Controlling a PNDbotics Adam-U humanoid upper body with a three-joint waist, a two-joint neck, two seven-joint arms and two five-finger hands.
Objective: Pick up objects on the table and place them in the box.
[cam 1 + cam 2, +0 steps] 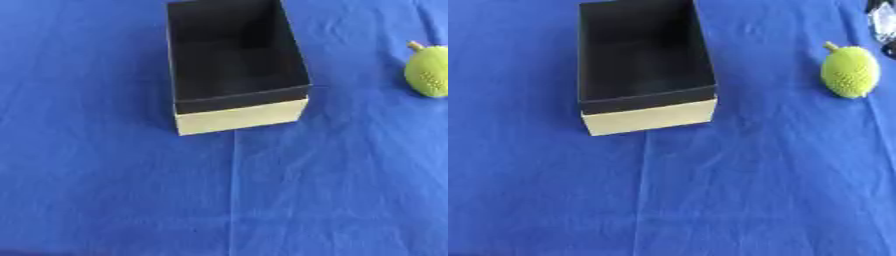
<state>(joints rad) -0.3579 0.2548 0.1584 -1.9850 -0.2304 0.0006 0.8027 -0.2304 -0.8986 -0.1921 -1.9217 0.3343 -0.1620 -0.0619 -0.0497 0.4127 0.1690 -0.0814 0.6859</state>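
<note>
**Fruit lying apart from the box**

A green bumpy fruit (850, 71) with a short stem is lying on the blue-covered counter (710, 190), well to the right of the open dark-lined box (647, 117). Neither hand is showing, so its fingers cannot be judged

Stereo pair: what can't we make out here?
- Box: its dark inside shows no detail in either view; whether anything lies in it cannot be told.
- Green spiky fruit: cut off by the right edge in the left eye view; whole only in the right eye view.
- Shiny object: cut off at the right eye view's top right corner and blurred; unidentifiable.
- Both hands: in neither view.
</note>
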